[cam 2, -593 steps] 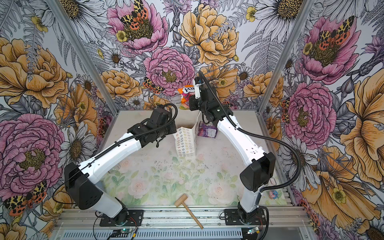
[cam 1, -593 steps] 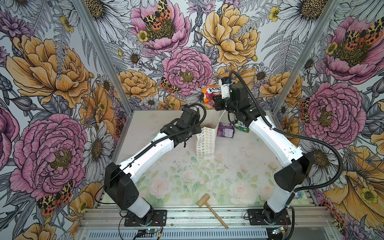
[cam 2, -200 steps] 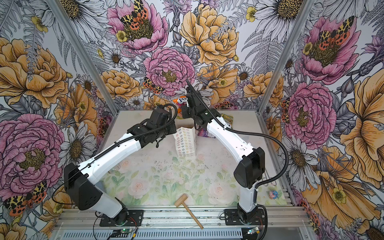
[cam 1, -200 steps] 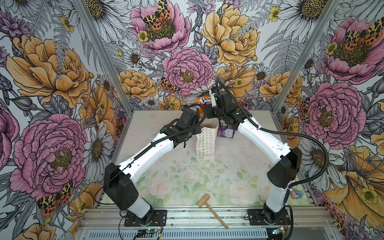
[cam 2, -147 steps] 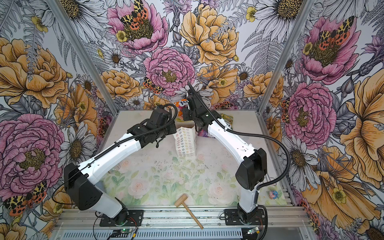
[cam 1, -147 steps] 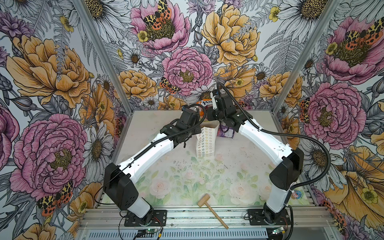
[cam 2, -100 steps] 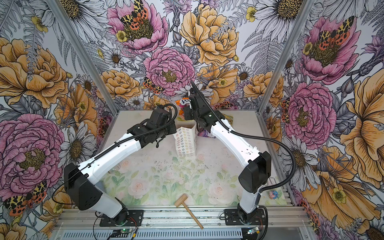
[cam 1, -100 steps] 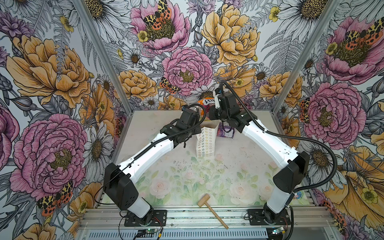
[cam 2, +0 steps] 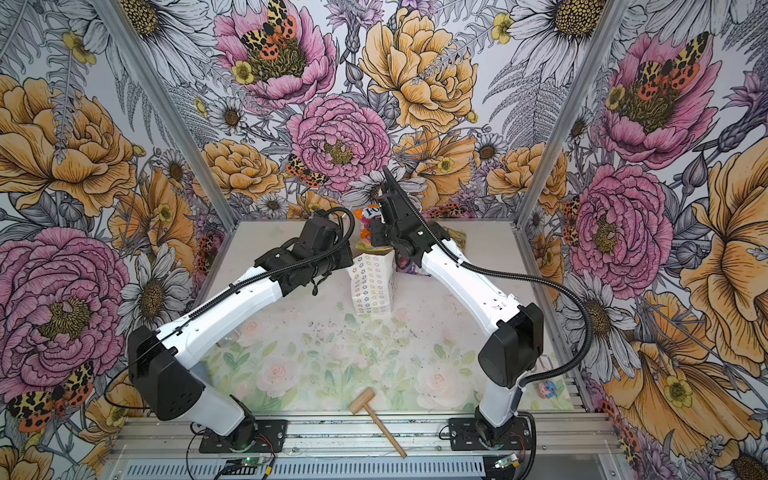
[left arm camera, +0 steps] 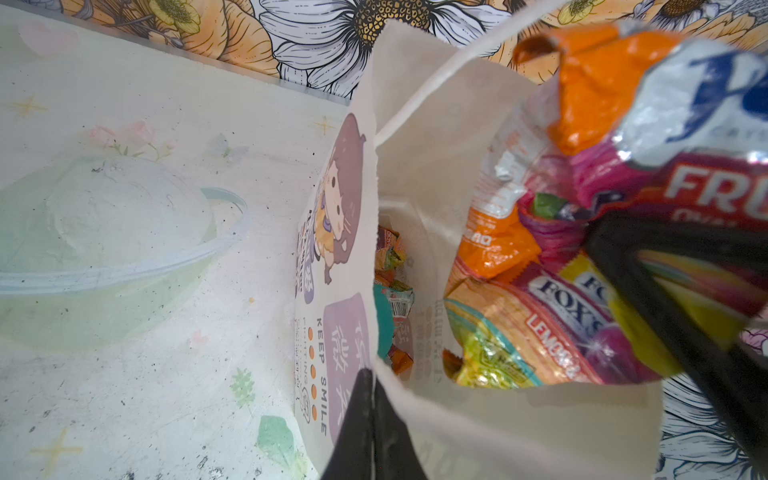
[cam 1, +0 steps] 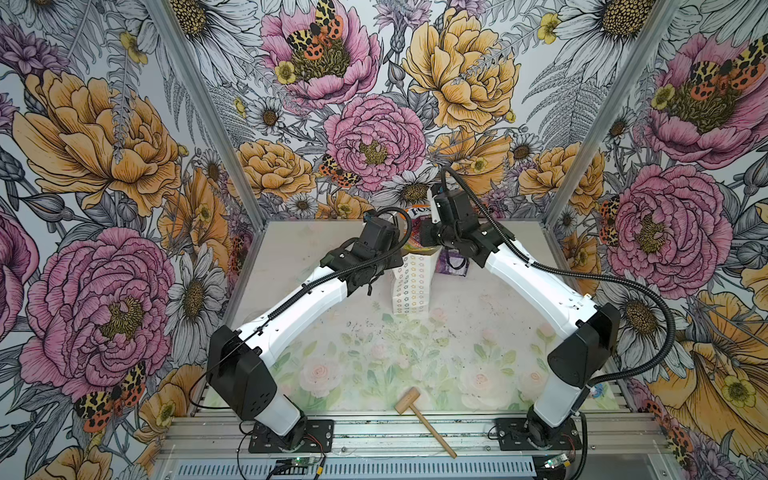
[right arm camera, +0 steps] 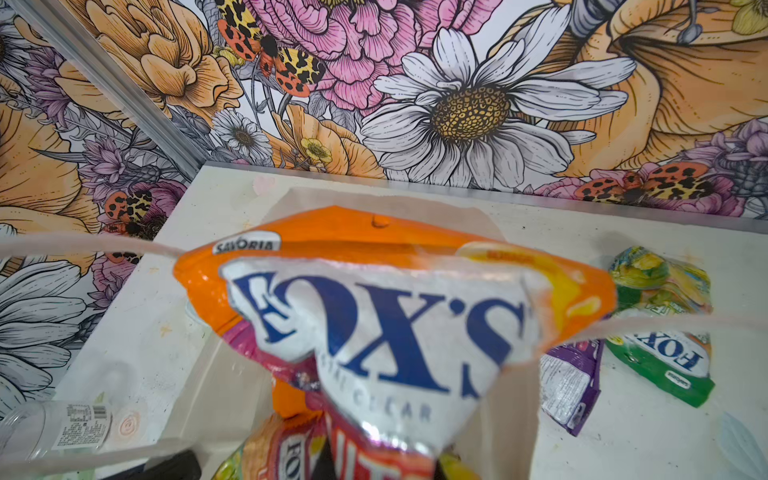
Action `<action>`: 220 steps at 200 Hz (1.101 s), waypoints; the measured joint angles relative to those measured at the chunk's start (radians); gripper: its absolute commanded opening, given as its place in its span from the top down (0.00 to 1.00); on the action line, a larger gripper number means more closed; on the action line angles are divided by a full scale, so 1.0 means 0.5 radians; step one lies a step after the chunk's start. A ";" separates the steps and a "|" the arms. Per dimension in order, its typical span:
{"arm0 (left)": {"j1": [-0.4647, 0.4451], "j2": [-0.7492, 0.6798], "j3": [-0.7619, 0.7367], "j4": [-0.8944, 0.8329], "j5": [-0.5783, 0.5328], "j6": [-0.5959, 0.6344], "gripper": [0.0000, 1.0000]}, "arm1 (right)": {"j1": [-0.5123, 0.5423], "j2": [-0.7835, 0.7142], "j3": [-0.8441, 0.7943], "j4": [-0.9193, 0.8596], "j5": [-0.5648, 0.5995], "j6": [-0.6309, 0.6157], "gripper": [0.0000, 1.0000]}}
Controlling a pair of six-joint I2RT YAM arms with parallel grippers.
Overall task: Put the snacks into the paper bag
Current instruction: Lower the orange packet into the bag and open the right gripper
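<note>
floral table bears paper bag, mallet, purple packet.

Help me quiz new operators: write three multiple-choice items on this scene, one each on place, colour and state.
1. Where does the wooden mallet lie? A held in the air; B at the table's near edge; C against the back wall.
2. The packet in the right gripper is mainly: A orange; B grey; C brown.
3. The left gripper is: A open; B shut on the paper bag's rim; C holding the mallet.
B, it lies at the front edge; A, its orange top shows over the bag; B, its fingers pinch the rim.
</note>
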 measured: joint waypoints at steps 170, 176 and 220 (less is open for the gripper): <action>0.000 0.000 -0.002 0.007 0.005 0.000 1.00 | 0.017 0.002 0.100 -0.258 -0.091 0.222 0.56; 0.000 0.001 -0.002 0.008 0.005 0.000 1.00 | 0.017 0.002 0.104 -0.262 -0.093 0.217 0.55; 0.000 0.000 -0.002 0.011 0.011 0.000 1.00 | 0.017 0.002 0.166 -0.298 -0.099 0.191 0.47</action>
